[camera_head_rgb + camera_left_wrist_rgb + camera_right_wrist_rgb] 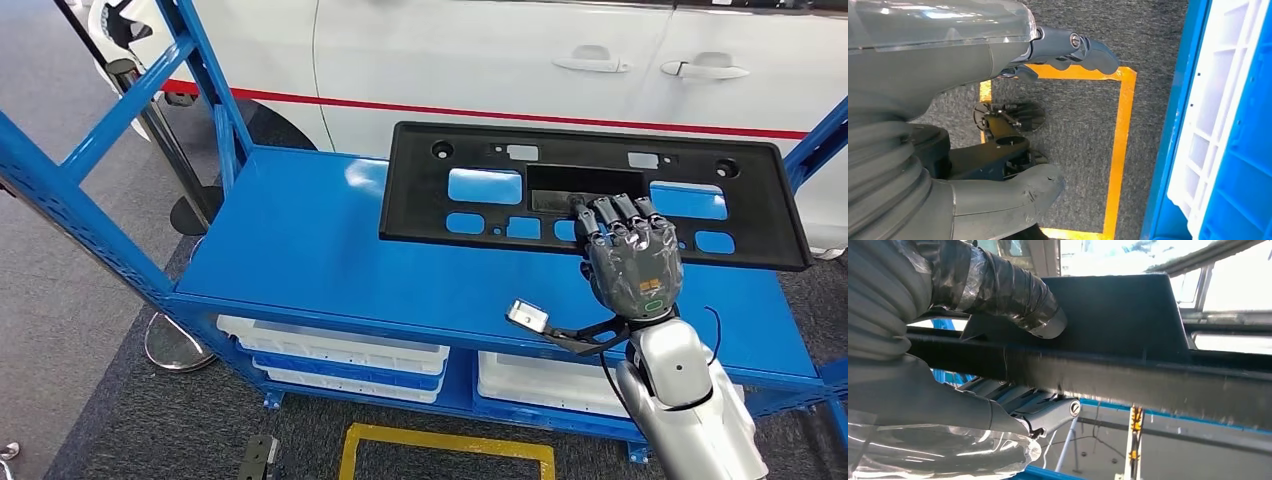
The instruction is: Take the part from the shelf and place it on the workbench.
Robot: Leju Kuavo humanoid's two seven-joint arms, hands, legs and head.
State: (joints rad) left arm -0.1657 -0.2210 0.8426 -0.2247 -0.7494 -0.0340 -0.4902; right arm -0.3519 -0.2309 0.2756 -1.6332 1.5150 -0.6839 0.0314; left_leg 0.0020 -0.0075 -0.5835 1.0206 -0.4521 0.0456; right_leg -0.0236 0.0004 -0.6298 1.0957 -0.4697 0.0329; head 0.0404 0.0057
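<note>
Black plastic part (590, 190) — gripped at its near edge by right hand (628, 252).

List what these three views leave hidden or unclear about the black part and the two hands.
- Head view: the right robot hand covers the near edge of the black part, hiding its thumb.
- Right wrist view: the part's ends are cut off by the frame; bright glare behind washes out the background.
- Left wrist view: the left robot hand hangs over the floor; its grey cover hides most of its fingers, so its state is unclear.
</note>
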